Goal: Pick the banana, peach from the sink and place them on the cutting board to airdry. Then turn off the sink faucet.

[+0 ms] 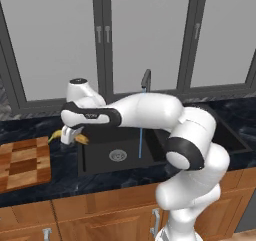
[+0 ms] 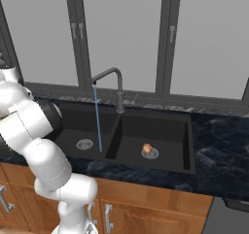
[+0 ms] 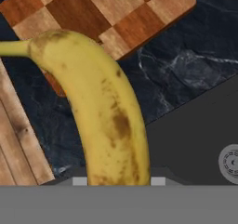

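My gripper (image 1: 73,135) is shut on the banana (image 1: 56,134), which hangs above the dark counter between the sink (image 1: 100,161) and the cutting board (image 1: 22,162). In the hand view the spotted yellow banana (image 3: 95,102) rises from between my fingers, with a corner of the checkered cutting board (image 3: 107,14) beyond it. The peach (image 2: 147,148) lies by the drain in the sink's (image 2: 165,126) right basin. A thin blue stream (image 2: 97,121) runs from the sink faucet (image 2: 115,85) into the left basin.
My white arm reaches left across the sink in front of the faucet (image 1: 145,79). A round silver drain (image 1: 118,155) sits in the left basin. Wooden cabinet fronts (image 1: 100,210) run below the dark marble counter (image 2: 219,150). Windows stand behind.
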Robot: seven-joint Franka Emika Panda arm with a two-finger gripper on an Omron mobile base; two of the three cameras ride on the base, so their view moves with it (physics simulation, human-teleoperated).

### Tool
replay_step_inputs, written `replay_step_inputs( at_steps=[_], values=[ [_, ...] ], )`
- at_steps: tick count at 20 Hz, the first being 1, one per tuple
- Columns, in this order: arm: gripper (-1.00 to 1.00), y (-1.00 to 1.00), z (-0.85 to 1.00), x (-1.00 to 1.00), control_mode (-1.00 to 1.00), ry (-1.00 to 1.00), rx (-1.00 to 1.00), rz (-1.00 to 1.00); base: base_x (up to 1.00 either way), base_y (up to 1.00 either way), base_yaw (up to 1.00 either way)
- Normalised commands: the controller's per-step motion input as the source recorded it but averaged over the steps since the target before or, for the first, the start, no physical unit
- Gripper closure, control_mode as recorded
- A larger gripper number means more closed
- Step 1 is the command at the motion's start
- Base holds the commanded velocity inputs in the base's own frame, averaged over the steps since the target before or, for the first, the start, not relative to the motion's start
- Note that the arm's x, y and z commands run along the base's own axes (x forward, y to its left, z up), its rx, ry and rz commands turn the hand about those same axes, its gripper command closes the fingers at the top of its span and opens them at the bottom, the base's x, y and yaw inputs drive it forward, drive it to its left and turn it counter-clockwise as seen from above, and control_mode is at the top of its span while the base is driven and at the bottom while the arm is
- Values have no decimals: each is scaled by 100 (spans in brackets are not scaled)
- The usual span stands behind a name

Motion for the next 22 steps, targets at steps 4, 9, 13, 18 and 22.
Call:
replay_step_inputs(
  at_steps=[4,9,13,18,22],
  values=[
    [100,38,-5,23,-100,2,0,1,0,0,0],
    [100,36,-10,22,-100,1,-1,1,0,0,0],
    [100,34,-9,17,-100,0,-3,0,0,0,0],
    [100,31,-5,17,-100,0,-2,0,0,0,0],
    [100,26,-10,15,-100,0,-1,0,0,0,0]
  ],
)
